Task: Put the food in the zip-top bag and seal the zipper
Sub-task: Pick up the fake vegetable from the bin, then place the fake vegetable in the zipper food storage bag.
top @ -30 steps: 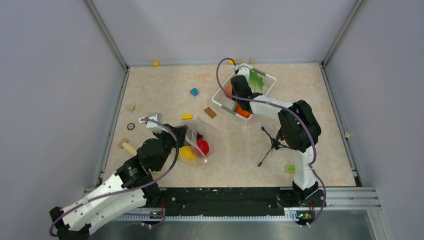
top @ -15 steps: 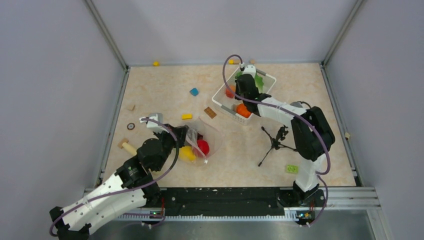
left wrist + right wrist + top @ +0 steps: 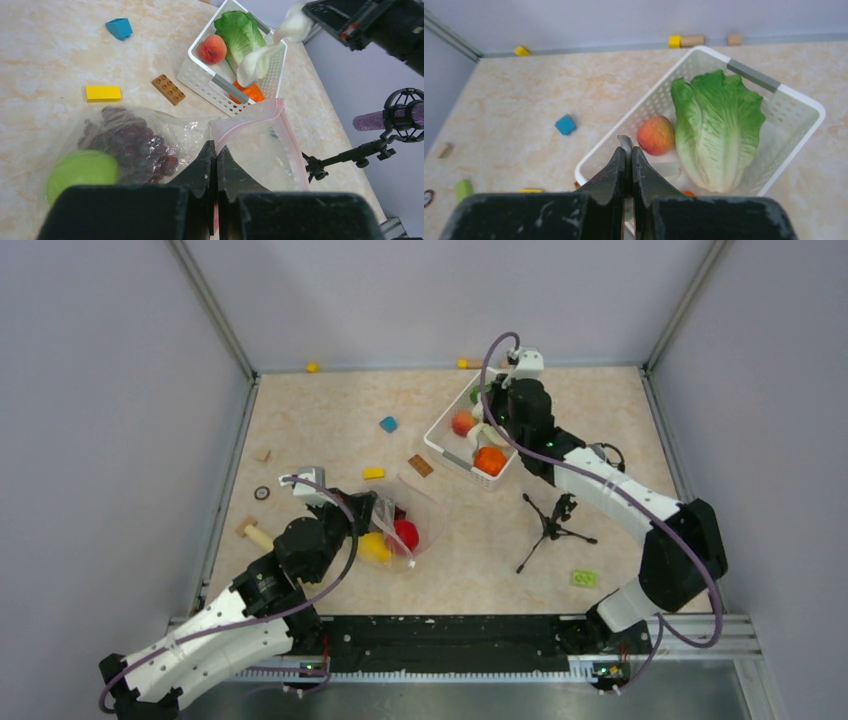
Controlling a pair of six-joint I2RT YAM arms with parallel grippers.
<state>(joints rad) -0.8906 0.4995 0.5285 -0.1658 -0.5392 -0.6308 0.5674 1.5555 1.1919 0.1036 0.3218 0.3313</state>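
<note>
The left hand [image 3: 216, 150] pinches the zip-top bag [image 3: 260, 150]. The right hand [image 3: 628, 151] is shut tight, lettuce [image 3: 716, 130] just right of it.

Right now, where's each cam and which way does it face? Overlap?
Top external: above, behind the bases, facing down at the table; left arm, right arm whole.
Left wrist: on the left arm, facing the white basket past its shut left gripper pinching the zip-top bag.
Right wrist: over the basket, facing down past the shut right gripper at the lettuce.
Shared: basket and lettuce, both wrist views.
</note>
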